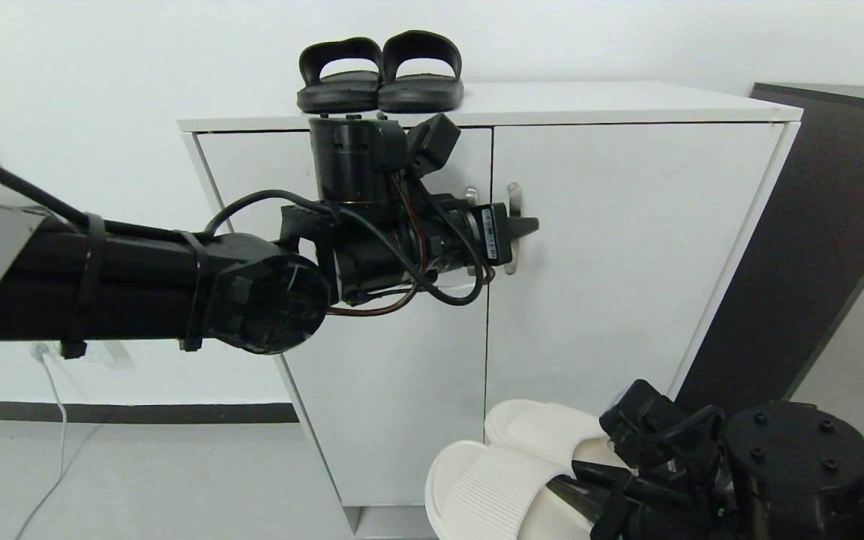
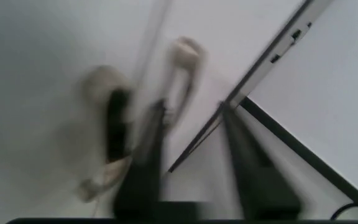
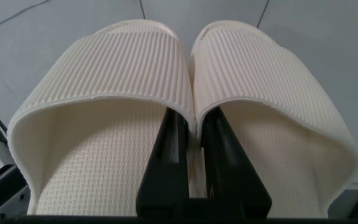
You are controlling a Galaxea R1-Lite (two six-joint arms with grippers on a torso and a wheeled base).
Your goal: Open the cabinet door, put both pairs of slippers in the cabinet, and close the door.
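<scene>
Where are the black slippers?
In the head view, the black slippers sit side by side on top of the white cabinet, above its left door.

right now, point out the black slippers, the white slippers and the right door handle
black slippers (image 1: 421, 51), head view, strap of one
white slippers (image 3: 120, 68), right wrist view, ribbed strap of one
right door handle (image 1: 514, 196), head view, upper end

Bright, even light, left wrist seemingly motion-blurred

One slipper pair (image 1: 379, 75) sits atop the cabinet (image 1: 627, 262), another pair (image 1: 507, 472) before it.
</scene>
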